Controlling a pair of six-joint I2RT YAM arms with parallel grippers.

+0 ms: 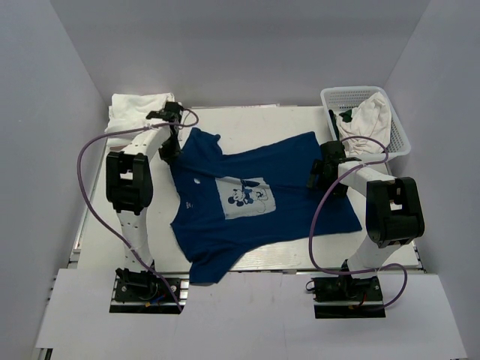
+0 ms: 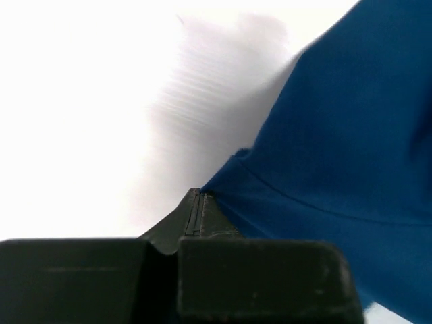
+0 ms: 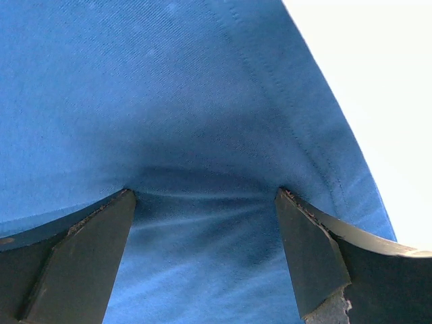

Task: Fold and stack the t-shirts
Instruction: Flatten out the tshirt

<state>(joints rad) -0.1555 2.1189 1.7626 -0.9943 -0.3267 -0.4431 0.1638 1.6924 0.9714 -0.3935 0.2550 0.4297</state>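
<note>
Lying print-up across the white table (image 1: 262, 120), a navy t-shirt (image 1: 247, 199) spans the gap between the two arms.
Far left, a white t-shirt pile (image 1: 133, 111) sits at the table corner; far right, a lattice basket (image 1: 400, 133) holds more white cloth (image 1: 371, 116). The left gripper (image 2: 196, 210) is clamped shut on the navy shirt's shoulder by the collar, its arm hiding part of that shoulder. The right gripper (image 3: 206, 202) stands wide apart, fingertips seemingly pressing the wrinkled cloth near the opposite side.
</note>
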